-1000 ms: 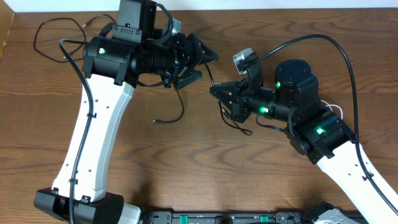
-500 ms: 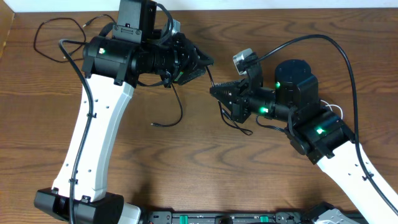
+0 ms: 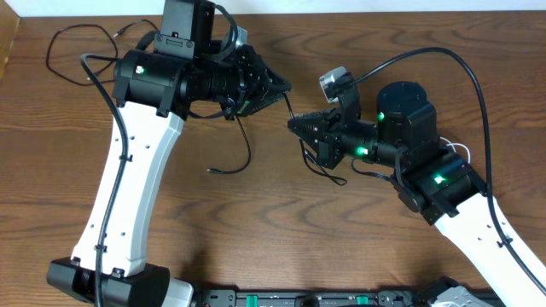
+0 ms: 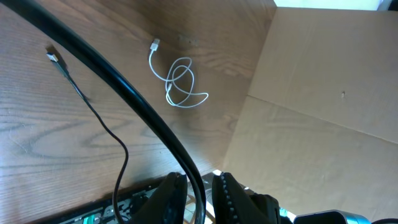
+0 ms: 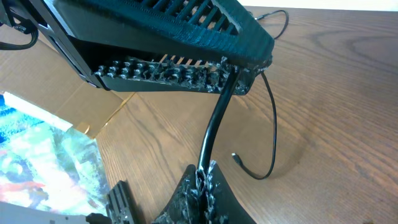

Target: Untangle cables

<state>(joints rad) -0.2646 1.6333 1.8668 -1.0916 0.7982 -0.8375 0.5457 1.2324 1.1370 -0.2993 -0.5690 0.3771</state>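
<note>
A thin black cable (image 3: 288, 107) stretches between my two grippers. My left gripper (image 3: 278, 86) is still closing on its upper part; the cable runs between the fingers in the left wrist view (image 4: 200, 190). A loose end (image 3: 243, 153) hangs down from there to a plug on the table. My right gripper (image 3: 294, 125) is shut on the same cable (image 5: 214, 134), just below the left fingers (image 5: 186, 71). A second black cable (image 3: 68, 47) lies at the far left. The white cable (image 4: 180, 84) lies coiled on the table, mostly hidden behind my right arm in the overhead view (image 3: 461, 151).
A thick black robot cable (image 3: 478, 85) arcs over the right arm. Cardboard (image 4: 311, 93) borders the table on the right, and a cardboard edge (image 3: 7, 43) shows at far left. A black rail (image 3: 299, 298) runs along the front edge.
My left gripper's jaws have nearly closed around the black cable. The hanging end shifted slightly left. The right arm has not moved.
</note>
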